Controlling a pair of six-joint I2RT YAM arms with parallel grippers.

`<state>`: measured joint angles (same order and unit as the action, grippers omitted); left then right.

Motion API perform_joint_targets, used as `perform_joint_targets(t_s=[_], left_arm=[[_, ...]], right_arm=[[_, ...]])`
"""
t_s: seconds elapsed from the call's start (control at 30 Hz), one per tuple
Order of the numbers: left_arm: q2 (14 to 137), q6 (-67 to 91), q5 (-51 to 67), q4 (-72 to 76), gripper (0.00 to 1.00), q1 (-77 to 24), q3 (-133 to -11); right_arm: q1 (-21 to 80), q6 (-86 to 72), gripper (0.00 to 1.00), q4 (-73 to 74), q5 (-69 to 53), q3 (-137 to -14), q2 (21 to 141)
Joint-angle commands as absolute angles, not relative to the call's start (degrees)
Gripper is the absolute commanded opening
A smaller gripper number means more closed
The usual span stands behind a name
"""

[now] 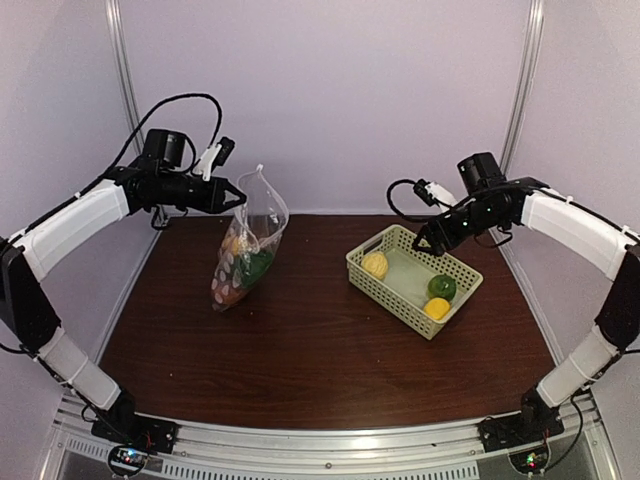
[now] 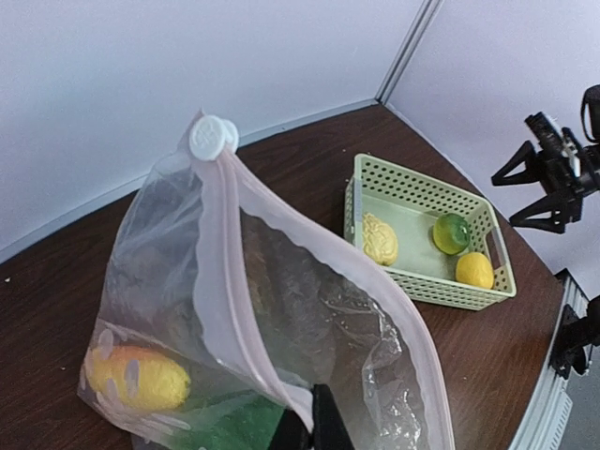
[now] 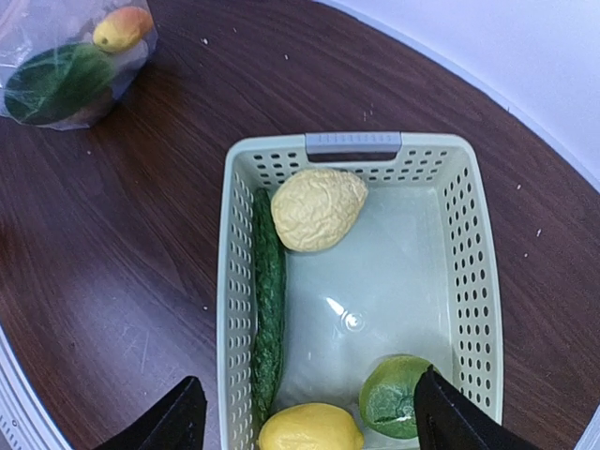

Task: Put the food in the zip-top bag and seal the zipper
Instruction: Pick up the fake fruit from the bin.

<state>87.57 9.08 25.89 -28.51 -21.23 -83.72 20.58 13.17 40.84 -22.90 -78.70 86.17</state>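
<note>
My left gripper (image 1: 232, 195) is shut on the mouth edge of the clear dotted zip-top bag (image 1: 248, 255) and holds it up, its bottom resting on the table. In the left wrist view the gripper (image 2: 314, 427) pinches the pale pink zipper (image 2: 220, 272). The mouth gapes open and the white slider (image 2: 213, 138) sits at the top. Inside lie a yellow-orange piece (image 2: 141, 375) and a green vegetable (image 2: 220, 422). My right gripper (image 1: 430, 238) is open and empty, hovering (image 3: 309, 412) over the basket. The basket holds a pale yellow piece (image 3: 319, 208), a cucumber (image 3: 267, 300), a lemon (image 3: 309, 429) and a green fruit (image 3: 394, 396).
The pale green mesh basket (image 1: 385, 295) stands right of centre on the brown table, its grey handle (image 3: 352, 142) at the far end. White walls enclose the back and sides. The bag also shows at the upper left of the right wrist view (image 3: 66, 75).
</note>
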Motion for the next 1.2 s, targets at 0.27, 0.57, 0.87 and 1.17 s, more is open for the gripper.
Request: perform_joint_targets(t_s=[0.27, 0.57, 0.87, 1.17], left_arm=[[93.73, 16.97, 41.61, -19.20, 0.00, -23.09, -79.45], [95.69, 16.53, 39.79, -19.09, 0.00, -27.15, -78.92], [97.05, 16.45, 39.30, -19.09, 0.00, -27.84, -78.84], [97.92, 16.52, 39.38, -19.15, 0.00, -27.94, -79.01]], right_arm=[[20.40, 5.97, 0.86, 35.57, -26.28, -83.81, 103.69], [20.71, -2.07, 0.86, 29.35, -32.72, -91.32, 116.27], [21.26, -5.77, 0.84, 28.90, -37.90, -96.13, 123.69], [21.18, -7.46, 0.66, 26.20, -39.86, -94.66, 124.77]])
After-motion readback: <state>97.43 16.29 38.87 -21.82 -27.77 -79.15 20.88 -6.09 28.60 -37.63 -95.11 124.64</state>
